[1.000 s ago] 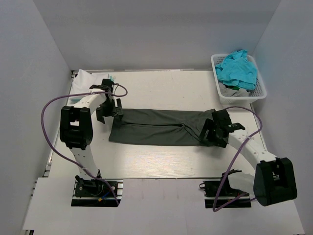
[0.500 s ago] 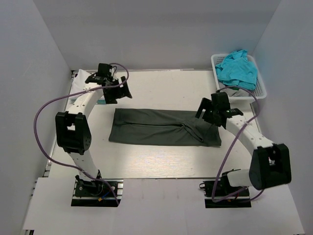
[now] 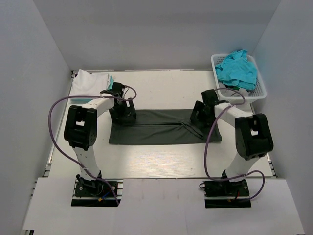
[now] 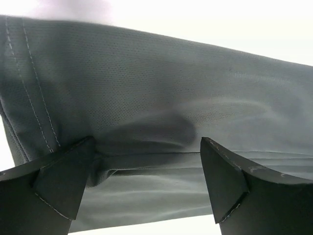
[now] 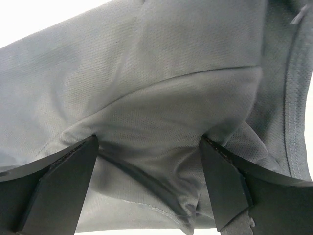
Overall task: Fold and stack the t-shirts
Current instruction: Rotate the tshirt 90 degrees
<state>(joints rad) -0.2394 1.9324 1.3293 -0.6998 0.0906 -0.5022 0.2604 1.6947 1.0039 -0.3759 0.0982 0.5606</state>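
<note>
The dark charcoal grey-green cloth t-shirt, lying as a long folded strip mid-way across the white table, is being straddled at its far corners by the left gripper and right gripper, both with jaws spread wide. If only the top layer is being pinched on closing, the fold is likely being dragged apart.

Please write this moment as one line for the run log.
task: fold dark t-shirt | left hand: open, at its far left edge | right hand: open, at its far right edge | basket: turquoise t-shirts inside
</note>
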